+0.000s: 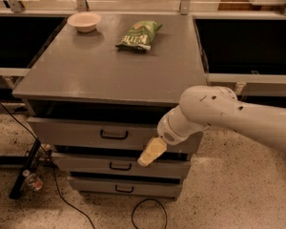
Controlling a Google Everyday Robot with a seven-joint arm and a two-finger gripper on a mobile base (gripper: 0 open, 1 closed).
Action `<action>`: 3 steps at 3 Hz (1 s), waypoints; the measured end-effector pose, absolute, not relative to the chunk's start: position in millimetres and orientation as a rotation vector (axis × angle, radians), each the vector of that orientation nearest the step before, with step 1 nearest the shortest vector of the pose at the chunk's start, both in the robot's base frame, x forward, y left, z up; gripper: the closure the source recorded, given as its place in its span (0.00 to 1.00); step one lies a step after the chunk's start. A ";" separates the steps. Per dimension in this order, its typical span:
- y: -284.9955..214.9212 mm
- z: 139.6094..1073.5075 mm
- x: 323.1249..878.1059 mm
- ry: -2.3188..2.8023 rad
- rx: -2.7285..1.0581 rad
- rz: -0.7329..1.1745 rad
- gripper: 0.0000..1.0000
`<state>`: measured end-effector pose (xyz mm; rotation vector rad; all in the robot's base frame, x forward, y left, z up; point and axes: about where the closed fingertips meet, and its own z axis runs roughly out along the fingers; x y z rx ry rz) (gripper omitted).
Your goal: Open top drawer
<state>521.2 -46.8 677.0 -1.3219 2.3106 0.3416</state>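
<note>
The top drawer [76, 131] is the widest grey front, just under the cabinet's top, with a black loop handle [114, 134] at its centre. A dark gap shows between its upper edge and the cabinet top. My gripper [151, 153], cream-coloured at the end of the white arm [214, 113], hangs in front of the drawer's lower right part. It is to the right of the handle and a little below it, apart from it. The arm hides the right end of the drawer front.
Two shorter grey drawers [86, 163] [90, 185] lie below. On the cabinet top [100, 70] are a white bowl [84, 21] and a green snack bag [139, 35]. Black cables [148, 213] and a bottle [32, 180] lie on the floor at the left.
</note>
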 end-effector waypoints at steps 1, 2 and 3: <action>-43.9 674.7 517.1 2.306 -1.350 0.357 0.00; -44.7 672.3 503.1 2.305 -1.384 0.403 0.00; -50.0 676.0 490.3 2.293 -1.406 0.448 0.00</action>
